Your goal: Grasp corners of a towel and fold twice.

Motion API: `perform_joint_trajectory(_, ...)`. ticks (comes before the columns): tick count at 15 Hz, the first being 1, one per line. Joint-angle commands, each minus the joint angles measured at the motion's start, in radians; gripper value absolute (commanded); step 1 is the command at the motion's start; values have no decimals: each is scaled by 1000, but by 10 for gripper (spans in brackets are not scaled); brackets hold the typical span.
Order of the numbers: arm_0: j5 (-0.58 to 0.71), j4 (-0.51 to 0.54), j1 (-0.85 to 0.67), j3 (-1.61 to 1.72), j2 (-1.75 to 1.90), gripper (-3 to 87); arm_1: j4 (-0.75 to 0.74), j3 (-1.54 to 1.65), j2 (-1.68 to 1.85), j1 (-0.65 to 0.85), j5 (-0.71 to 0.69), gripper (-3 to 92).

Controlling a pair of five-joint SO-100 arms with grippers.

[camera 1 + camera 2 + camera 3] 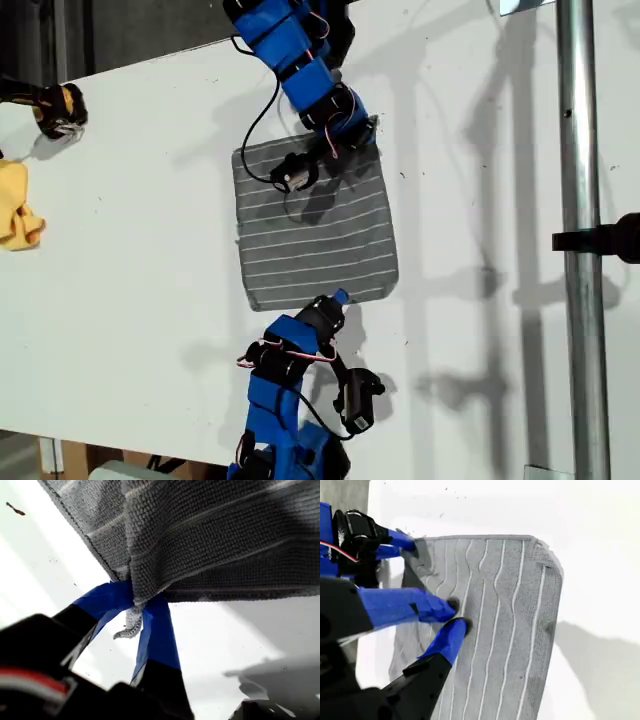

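One fold looks done, judging by the towel: it lies on the tabletop as a nearly square pad, and in the second wrist view one side shows a thick, doubled edge. That would leave the second fold, and it is not yet made.

My first tool is clamped on a bunched bit of the towel's edge, a tuft of cloth poking out between the blue jaws. In the exterior view this tool sits at the towel's upper right corner.

My second tool rests its tips on the towel's top face with only a narrow gap between them. The cloth ripples there, but I cannot tell whether a pinch is held. In the exterior view it is over the towel's lower edge.

With the towel so close to square, its long axis is hard to call. The white stripes run across the exterior view from left to right, tilted slightly, and the whole pad is turned by the same small angle.
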Motion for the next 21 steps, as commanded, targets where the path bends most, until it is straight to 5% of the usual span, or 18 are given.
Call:
perform_joint_trajectory(1, 20, 11, 11, -52, 23, 257, -3, -26, 11, 14, -14, -1)
perform_joint_trajectory(9, 173, 6, 35, -78, -83, 316, 8, -28, 23, 9, -6, -1)
perform_joint_trajectory(21, -46, -117, 77, -117, -402, 268, 14, -26, 26, 14, -11, -1)
